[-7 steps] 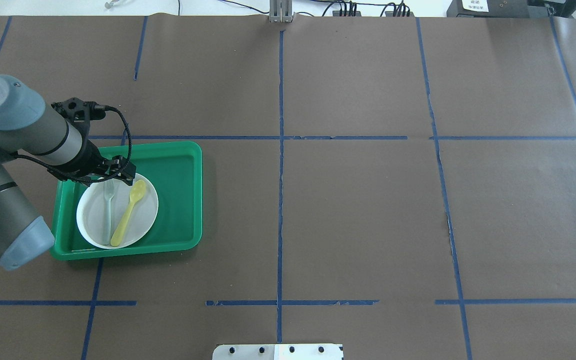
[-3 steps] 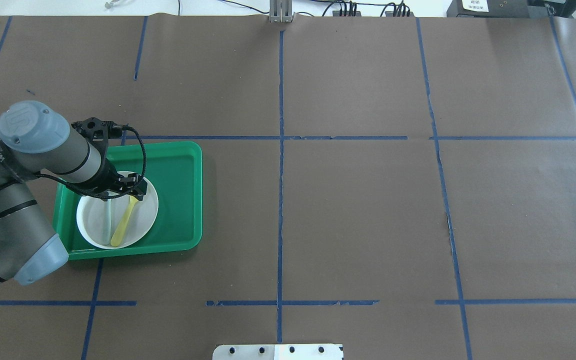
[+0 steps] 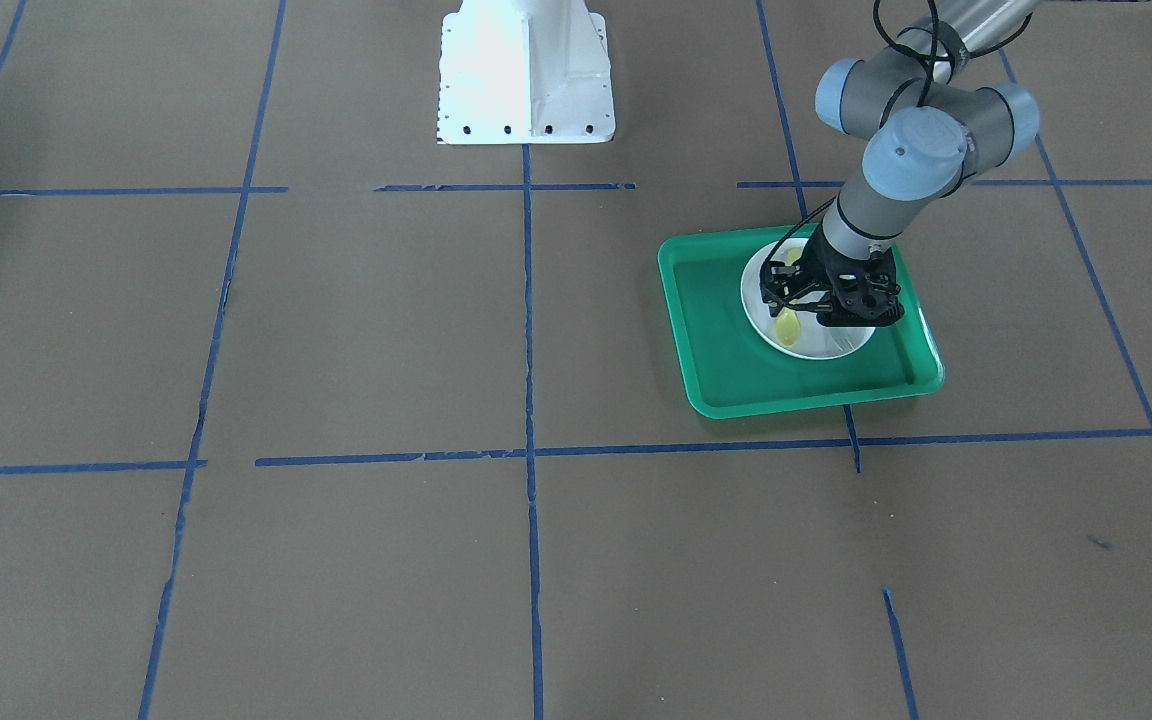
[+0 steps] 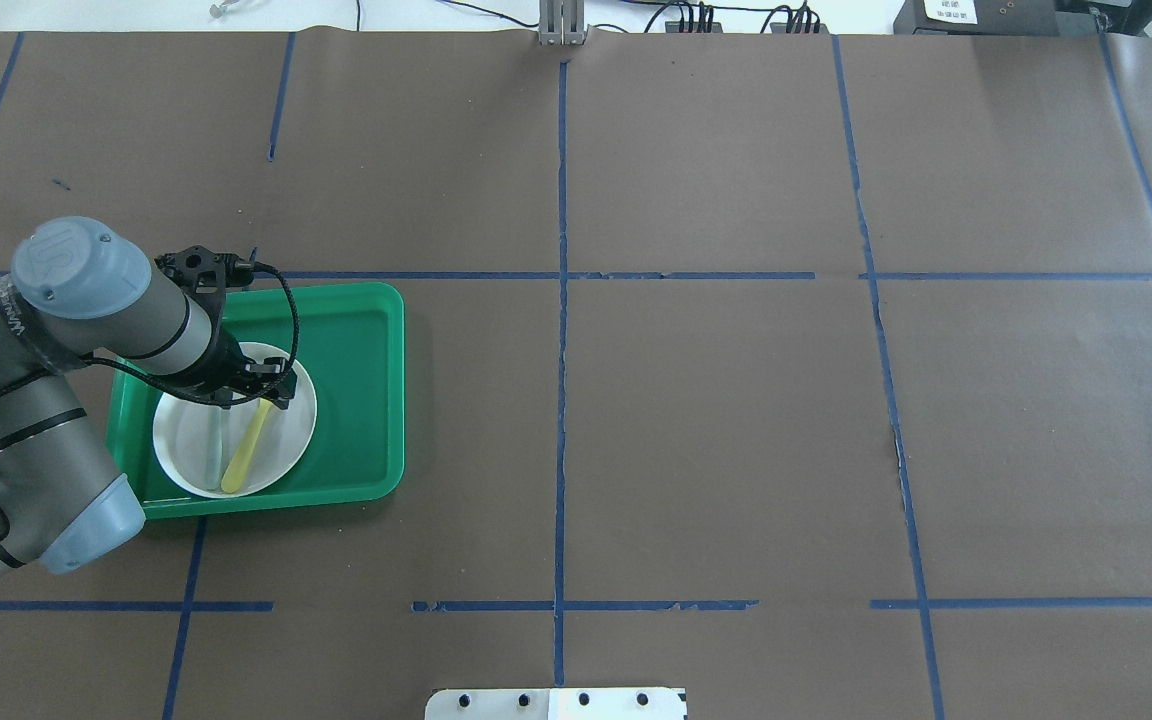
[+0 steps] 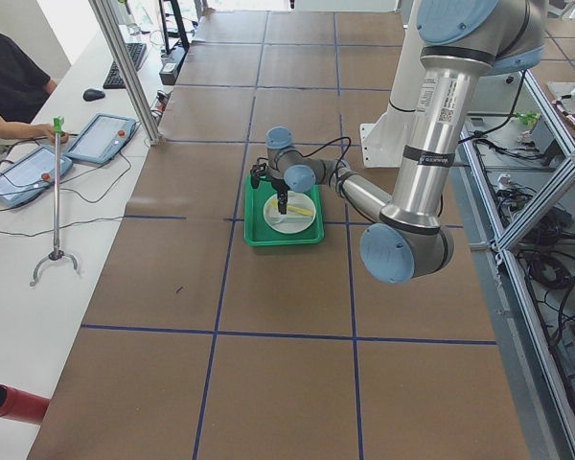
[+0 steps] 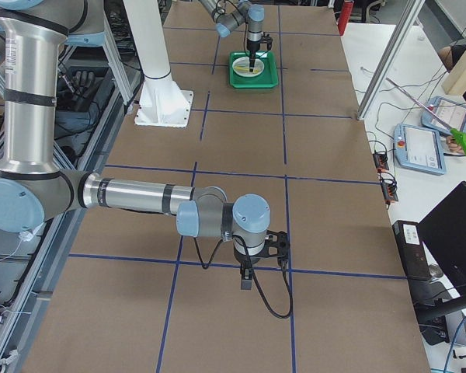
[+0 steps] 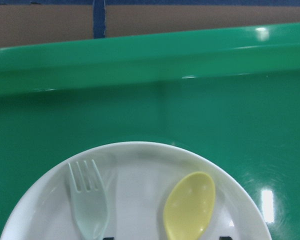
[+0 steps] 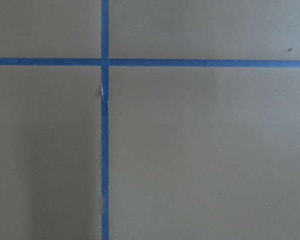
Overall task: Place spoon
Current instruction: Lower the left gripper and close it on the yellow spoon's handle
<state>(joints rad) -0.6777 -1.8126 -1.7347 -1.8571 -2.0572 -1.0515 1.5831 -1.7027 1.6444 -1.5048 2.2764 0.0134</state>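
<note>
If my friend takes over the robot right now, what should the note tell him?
Left gripper: looks open, low over the bowl end of the yellow spoon, not holding it.
Right gripper: far off over the table; can't tell if open or shut.
The spoon lies on the white plate beside the grey-green fork, inside the green tray.
Done: gripper lined up.
Left: grasp, lift and place the spoon.
</note>
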